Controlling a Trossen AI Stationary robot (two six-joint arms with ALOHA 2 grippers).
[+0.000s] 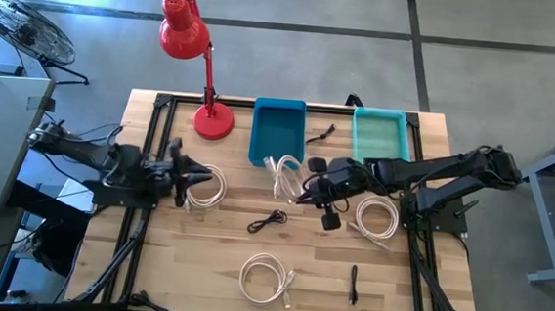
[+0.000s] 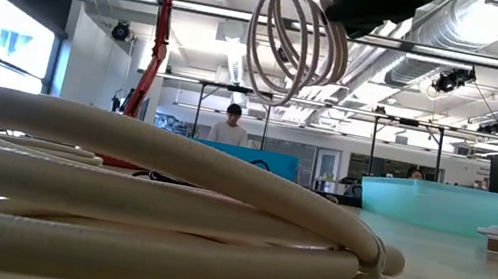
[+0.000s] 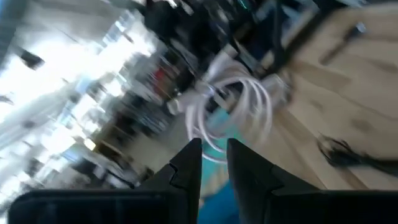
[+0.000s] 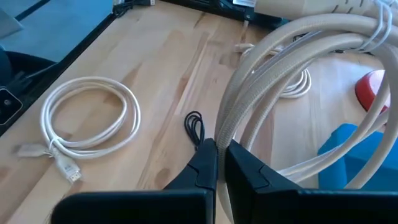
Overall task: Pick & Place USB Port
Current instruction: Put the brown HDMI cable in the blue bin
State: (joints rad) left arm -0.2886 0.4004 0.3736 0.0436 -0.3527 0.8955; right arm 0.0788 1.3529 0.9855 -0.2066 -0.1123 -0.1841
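Two dark arms reach over the pale wooden table (image 1: 212, 249) in the high view. Right of centre, the right gripper (image 1: 302, 190) has its fingers pinched on a coiled cream-white USB cable (image 1: 286, 175), which hangs off the table just below the dark blue plastic bin (image 1: 278, 131); in the low view that coil (image 2: 297, 36) dangles at the upper centre, and in the right wrist view its loops (image 4: 292, 68) arc up from the closed fingers (image 4: 205, 163). At the frame's left, the left gripper (image 1: 180, 175) lies beside another cream cable coil (image 1: 207, 187), fingers a little apart and holding nothing. A light turquoise bin (image 1: 380, 135) sits to the right of the blue one, a red desk lamp (image 1: 189, 46) at upper left. Further cream coils lie at right (image 1: 376, 219) and lower centre (image 1: 265, 277), with a small black cable (image 1: 268, 221) between them.
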